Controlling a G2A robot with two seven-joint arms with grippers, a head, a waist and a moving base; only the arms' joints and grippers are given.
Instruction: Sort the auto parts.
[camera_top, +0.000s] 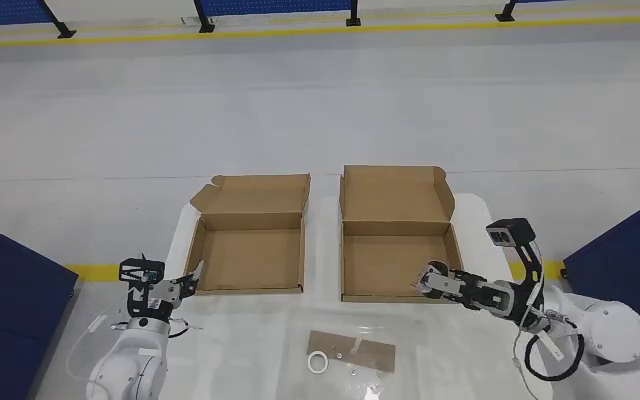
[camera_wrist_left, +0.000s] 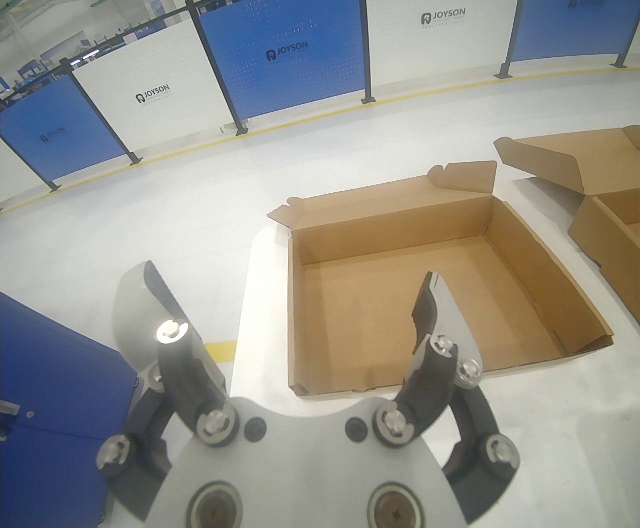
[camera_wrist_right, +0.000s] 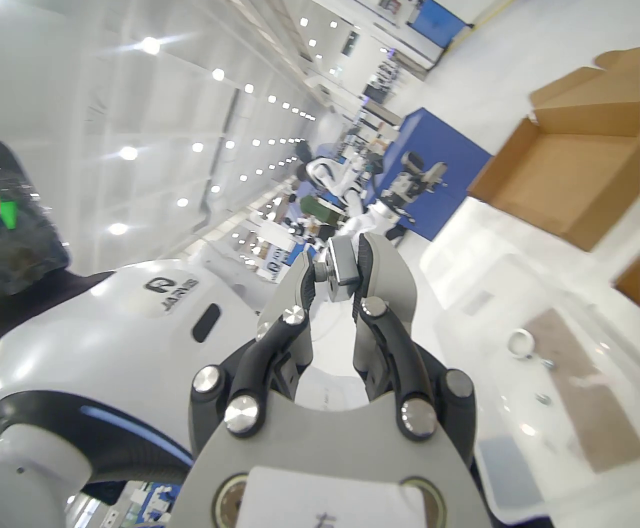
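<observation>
auto parts (camera_top: 357, 368) sort, checked remotely; i judge it barely begun. the counter (camera_top: 250, 330) is white and carries everything noted below. two open cardboard boxes stand side by side on its far half, flaps up: the left box (camera_top: 250, 258) and the right box (camera_top: 395, 262), near each other but apart. i see nothing lying in either one; the left wrist view shows the left box floor bare. nearer the robot, between the arms, sits a shallow clear tray (camera_wrist_right: 465, 280) with a brown card liner (camera_top: 352, 348).

left hand (camera_wrist_left: 290, 280): spread wide, holding nothing, just outside the left box's near left corner. right hand (camera_wrist_right: 336, 260): closed narrow on a small metal block (camera_wrist_right: 345, 275) with a round stud on one side. in the top view this hand sits at the near right corner of the right box, about over its front wall. i cannot tell whether the block is over the box floor.

remaining on the tray: a white ring (camera_top: 318, 362) just beside the liner's edge, and a few small metal pieces (camera_wrist_right: 542, 398), washers or nuts by the look, too small to class.

progress, my judgement: nothing sorted yet. one part is in the right hand and likely bound for the right box. the ring and the small pieces are left to do. which box takes which kind is not shown.
</observation>
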